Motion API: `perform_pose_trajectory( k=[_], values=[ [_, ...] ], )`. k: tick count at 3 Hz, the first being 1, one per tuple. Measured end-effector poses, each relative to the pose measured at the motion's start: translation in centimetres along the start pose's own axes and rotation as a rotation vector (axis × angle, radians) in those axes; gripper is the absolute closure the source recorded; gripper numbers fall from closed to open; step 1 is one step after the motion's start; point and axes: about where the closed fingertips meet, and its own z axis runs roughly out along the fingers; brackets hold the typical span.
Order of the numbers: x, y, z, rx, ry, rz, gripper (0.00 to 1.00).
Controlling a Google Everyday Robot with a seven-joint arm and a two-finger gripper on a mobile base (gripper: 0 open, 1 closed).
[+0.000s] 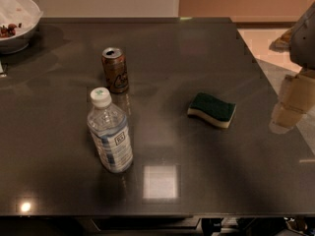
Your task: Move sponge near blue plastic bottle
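Note:
The sponge [212, 109], dark green on top over pale yellow foam, lies flat on the dark table [197, 58], right of the middle. The blue plastic bottle [110, 132], clear and ribbed with a white cap and a pale blue-and-white label, stands upright at the left of centre, well apart from the sponge. My gripper [289, 107] is a beige shape at the right edge of the view, above the table's right side and to the right of the sponge. It touches nothing.
A brown-orange soda can [115, 70] stands upright just behind the bottle. A white bowl [15, 21] with some food sits at the far left corner. The table's right edge runs diagonally near my gripper.

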Motion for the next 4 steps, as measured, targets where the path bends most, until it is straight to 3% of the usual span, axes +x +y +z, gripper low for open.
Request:
perform_pose_trajectory(
  k=[2, 4],
  values=[
    [-0.1, -0.3, 0.2, -0.007, 0.003, 0.006, 0.00],
    [-0.3, -1.7, 2.7, -0.056, -0.029, 0.059, 0.00]
  ],
)
